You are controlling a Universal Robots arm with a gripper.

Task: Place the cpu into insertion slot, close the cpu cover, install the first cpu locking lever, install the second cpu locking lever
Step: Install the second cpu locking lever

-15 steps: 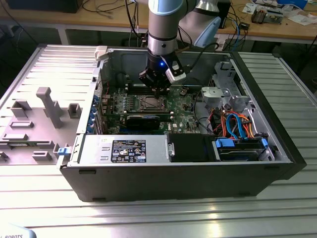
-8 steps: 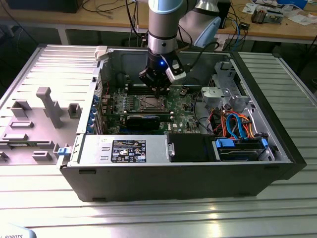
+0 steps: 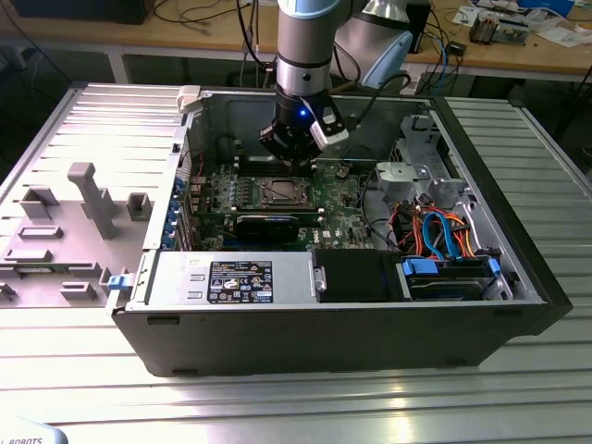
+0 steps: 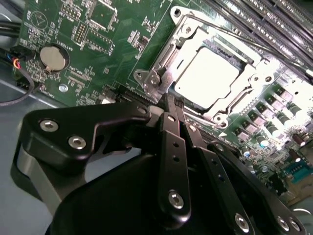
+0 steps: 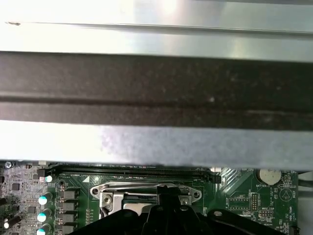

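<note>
The cpu (image 4: 208, 73) lies flat in the insertion slot (image 4: 161, 63) on the green motherboard, its silvery top showing through the square opening. The cpu cover (image 4: 247, 81) is down around it. My gripper (image 4: 169, 100) is shut on nothing, and its black fingertips sit just at the socket's edge near one corner. In the exterior view the gripper (image 3: 294, 159) hangs just behind the socket (image 3: 280, 192) inside the open computer case. The first wrist view shows the gripper (image 5: 168, 190) over the socket frame (image 5: 112, 196). I cannot tell how the locking levers stand.
Long memory slots (image 4: 274, 24) run beside the socket, and a coin battery (image 4: 53, 58) sits on the board. A black card (image 3: 268, 225), a power supply (image 3: 231, 280) and a drive bay with cables (image 3: 444, 236) fill the case. A grey fixture tray (image 3: 74, 222) lies at the exterior view's left.
</note>
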